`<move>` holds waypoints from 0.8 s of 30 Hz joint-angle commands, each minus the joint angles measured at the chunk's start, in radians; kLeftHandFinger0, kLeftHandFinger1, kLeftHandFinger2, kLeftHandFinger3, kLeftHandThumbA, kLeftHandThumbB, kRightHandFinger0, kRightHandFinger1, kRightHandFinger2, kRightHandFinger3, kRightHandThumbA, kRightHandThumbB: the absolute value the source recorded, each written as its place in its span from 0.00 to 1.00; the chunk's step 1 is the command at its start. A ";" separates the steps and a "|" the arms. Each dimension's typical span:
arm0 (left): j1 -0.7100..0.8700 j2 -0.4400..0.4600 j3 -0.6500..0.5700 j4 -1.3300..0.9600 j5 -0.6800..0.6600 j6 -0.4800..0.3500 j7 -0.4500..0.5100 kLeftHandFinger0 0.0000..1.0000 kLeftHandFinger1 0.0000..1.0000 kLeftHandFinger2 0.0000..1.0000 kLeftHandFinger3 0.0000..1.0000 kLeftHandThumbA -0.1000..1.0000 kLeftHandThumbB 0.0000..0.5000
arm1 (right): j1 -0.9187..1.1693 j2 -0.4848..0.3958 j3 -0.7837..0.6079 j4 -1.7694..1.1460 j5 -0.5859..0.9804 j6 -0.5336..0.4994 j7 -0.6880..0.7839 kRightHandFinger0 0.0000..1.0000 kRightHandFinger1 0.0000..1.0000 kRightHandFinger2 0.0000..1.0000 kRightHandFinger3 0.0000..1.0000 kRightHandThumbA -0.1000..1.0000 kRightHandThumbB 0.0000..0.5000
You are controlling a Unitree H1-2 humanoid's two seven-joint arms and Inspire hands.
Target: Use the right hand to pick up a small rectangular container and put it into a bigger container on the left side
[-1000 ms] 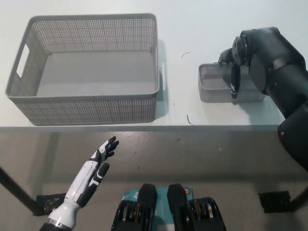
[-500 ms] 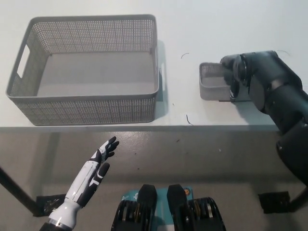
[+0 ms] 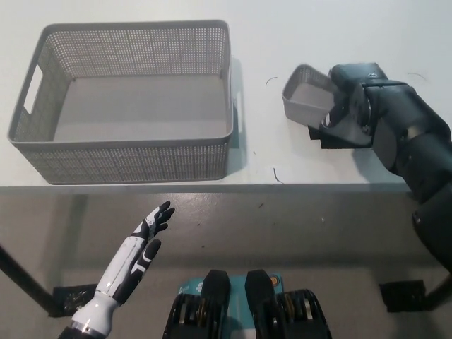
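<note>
I see the white table (image 3: 311, 28) with a few dark thread-like scraps on it, one (image 3: 272, 80) farther back, another (image 3: 277, 175) near its front edge, grey floor (image 3: 282, 233) below

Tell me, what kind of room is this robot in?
Probably a test lab or workshop: a plain white table holds only a big grey basket and a small grey container, with bare floor below.

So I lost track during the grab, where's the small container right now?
In the head view the small container is at the right, tilted in the black right hand above the white table, apart from the big basket to its left.
</note>
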 commanded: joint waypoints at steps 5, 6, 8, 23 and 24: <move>-0.021 0.017 -0.003 -0.024 0.005 -0.025 0.004 1.00 1.00 1.00 1.00 1.00 0.83 | -0.313 -0.071 -0.111 -0.071 0.045 -0.159 -0.234 0.01 0.19 0.60 0.52 0.00 0.42; -0.017 0.015 -0.003 -0.026 0.005 -0.024 0.004 1.00 1.00 1.00 1.00 1.00 0.83 | -0.323 -0.070 -0.115 -0.075 0.045 -0.160 -0.234 0.01 0.27 0.73 0.63 0.00 0.41; -0.006 0.014 -0.006 -0.032 0.019 -0.019 0.008 1.00 1.00 1.00 1.00 1.00 0.84 | -0.368 -0.062 -0.133 -0.093 0.048 -0.174 -0.223 0.00 0.41 0.83 0.81 0.00 0.30; 0.004 0.013 -0.015 -0.034 0.006 -0.022 -0.003 1.00 1.00 1.00 1.00 1.00 0.84 | -0.472 0.175 -0.165 -0.105 0.055 -0.174 -0.192 0.00 0.25 0.63 0.74 0.00 0.55; 0.006 0.012 -0.017 -0.038 0.009 -0.016 -0.003 1.00 1.00 1.00 1.00 1.00 0.84 | -0.465 0.197 -0.169 -0.095 0.055 -0.175 -0.203 0.01 0.28 0.67 0.69 0.00 0.54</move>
